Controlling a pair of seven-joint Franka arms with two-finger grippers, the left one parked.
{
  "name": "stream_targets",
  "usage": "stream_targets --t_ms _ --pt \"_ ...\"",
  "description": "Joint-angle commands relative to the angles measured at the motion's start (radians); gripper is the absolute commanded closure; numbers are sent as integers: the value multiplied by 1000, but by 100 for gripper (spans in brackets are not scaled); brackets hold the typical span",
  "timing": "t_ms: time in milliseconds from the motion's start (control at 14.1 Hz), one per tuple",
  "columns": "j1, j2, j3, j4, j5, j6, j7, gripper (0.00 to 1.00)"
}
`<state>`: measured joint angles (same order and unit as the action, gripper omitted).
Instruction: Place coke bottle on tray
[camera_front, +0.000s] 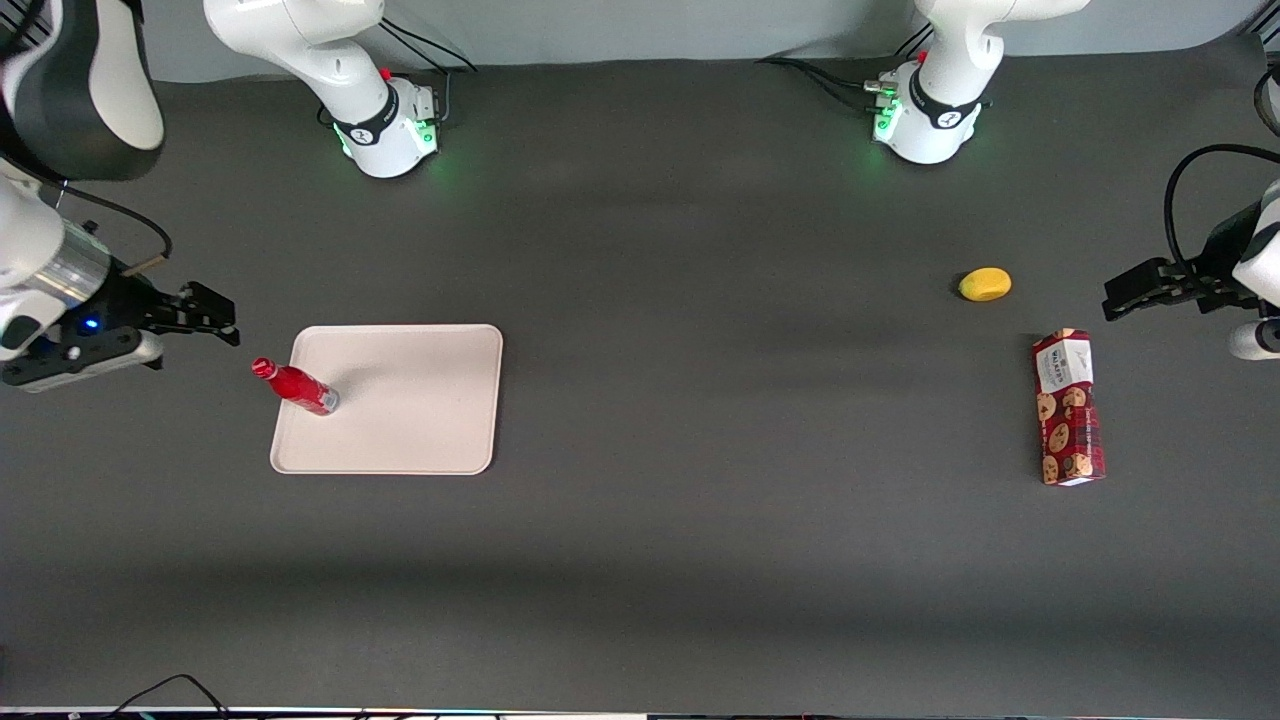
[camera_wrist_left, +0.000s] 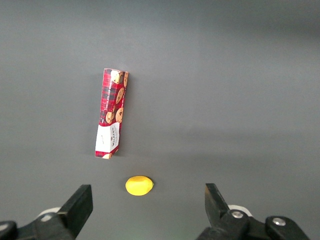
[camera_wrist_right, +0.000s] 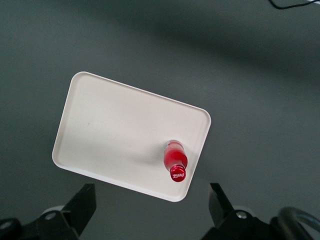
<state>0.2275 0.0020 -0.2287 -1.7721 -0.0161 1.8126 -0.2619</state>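
The small red coke bottle (camera_front: 296, 386) stands upright on the cream tray (camera_front: 420, 420), near the tray's edge toward the working arm's end of the table. In the right wrist view the bottle (camera_wrist_right: 174, 160) shows as a red cap and body on the tray (camera_wrist_right: 110, 135), close to a rounded corner. My right gripper (camera_front: 215, 318) is open and empty, raised above the table beside the tray, apart from the bottle. Its two dark fingers (camera_wrist_right: 82, 205) stand wide apart over bare table.
A red cookie-print box (camera_front: 1068, 407) lies toward the parked arm's end of the table, with a yellow lemon-like object (camera_front: 985, 284) farther from the front camera than it. Both show in the left wrist view, box (camera_wrist_left: 111, 113) and lemon (camera_wrist_left: 138, 185). Two arm bases stand at the back edge.
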Motion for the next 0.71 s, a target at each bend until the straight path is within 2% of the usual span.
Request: stream_targets --t_ms 0,283,496,637 --pt "1 108 -4 230 -27 -201 81 0" --pt "-13 101 3 318 -15 -315 147 0" --pt "-123 102 154 359 -18 -346 182 0" --pt "-139 99 184 365 -21 -348 281 0"
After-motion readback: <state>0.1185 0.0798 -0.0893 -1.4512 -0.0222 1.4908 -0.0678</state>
